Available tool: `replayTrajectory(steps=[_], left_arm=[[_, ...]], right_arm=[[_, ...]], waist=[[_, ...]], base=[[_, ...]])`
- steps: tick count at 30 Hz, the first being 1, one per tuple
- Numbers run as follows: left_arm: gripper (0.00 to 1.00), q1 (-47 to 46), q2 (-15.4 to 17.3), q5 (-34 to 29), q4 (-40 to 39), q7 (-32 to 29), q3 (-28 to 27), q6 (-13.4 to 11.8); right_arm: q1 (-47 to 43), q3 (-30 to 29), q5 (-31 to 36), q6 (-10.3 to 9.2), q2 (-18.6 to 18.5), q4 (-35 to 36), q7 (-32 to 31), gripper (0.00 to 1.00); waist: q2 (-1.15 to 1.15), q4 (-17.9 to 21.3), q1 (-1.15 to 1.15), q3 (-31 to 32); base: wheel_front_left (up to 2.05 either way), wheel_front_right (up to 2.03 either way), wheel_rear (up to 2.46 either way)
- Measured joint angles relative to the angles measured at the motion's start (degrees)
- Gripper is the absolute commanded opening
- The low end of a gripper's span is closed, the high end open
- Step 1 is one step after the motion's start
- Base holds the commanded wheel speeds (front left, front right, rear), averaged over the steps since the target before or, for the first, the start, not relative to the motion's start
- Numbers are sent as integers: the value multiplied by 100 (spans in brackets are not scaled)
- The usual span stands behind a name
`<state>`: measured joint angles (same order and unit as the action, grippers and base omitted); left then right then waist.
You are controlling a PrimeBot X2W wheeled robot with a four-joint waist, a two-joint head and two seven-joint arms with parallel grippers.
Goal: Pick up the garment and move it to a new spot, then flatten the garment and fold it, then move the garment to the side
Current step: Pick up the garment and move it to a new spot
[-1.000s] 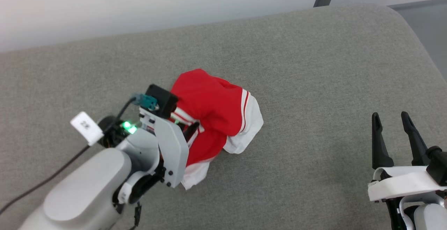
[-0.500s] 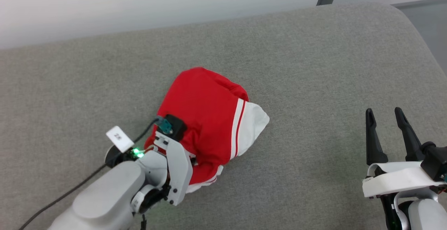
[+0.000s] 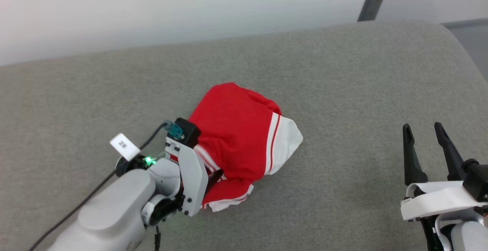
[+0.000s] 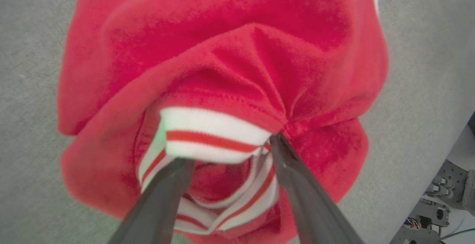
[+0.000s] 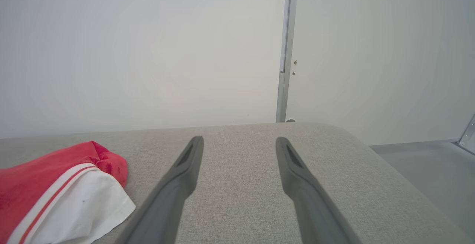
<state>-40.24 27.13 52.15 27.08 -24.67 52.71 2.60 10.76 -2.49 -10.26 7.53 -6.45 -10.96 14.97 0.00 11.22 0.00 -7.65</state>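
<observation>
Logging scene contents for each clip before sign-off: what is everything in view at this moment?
garment: one, red with white sleeves and striped trim, bunched mid-surface
padded surface: one, grey, beneath the garment
wall: one, white, behind the surface
metal post: one, grey, against the wall, far right
floor: grey, beyond the surface's right end
cable: one, black, trailing from the left wrist
tag: one, white, at the left wrist
left gripper: one, dark fingers, open, astride the garment's striped collar
right gripper: one, dark fingers, open, over bare surface, lower right
</observation>
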Motion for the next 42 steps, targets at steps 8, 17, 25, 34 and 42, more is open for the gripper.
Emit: replayTrajectory(steps=[8, 17, 25, 34, 42], left_arm=[[100, 36, 415, 145, -759, 187, -307, -87], [100, 575, 1085, 253, -1490, 1098, -929, -446], [100, 1426, 1593, 359, -1978, 2413, -1599, -723], [100, 2535, 1964, 489, -2059, 3747, -2248, -872], [100, 3320, 1807, 386, -2087, 3958, -3156, -806]], right_arm=[[-125, 48, -34, 0, -192, -29, 0, 100], [-331, 83, -35, 0, -298, 8, -65, 100], [-442, 49, -42, 0, -338, -1, -60, 100], [-556, -73, -43, 0, -325, -92, -31, 100], [-613, -213, -55, 0, -315, -57, -10, 100]], waist=[[0, -260, 0, 290], [0, -607, 0, 675], [0, -966, 0, 880], [0, -1235, 0, 1021], [0, -1369, 0, 1042]], base=[[0, 0, 0], [0, 0, 0], [0, 0, 0], [0, 0, 0], [0, 0, 0]])
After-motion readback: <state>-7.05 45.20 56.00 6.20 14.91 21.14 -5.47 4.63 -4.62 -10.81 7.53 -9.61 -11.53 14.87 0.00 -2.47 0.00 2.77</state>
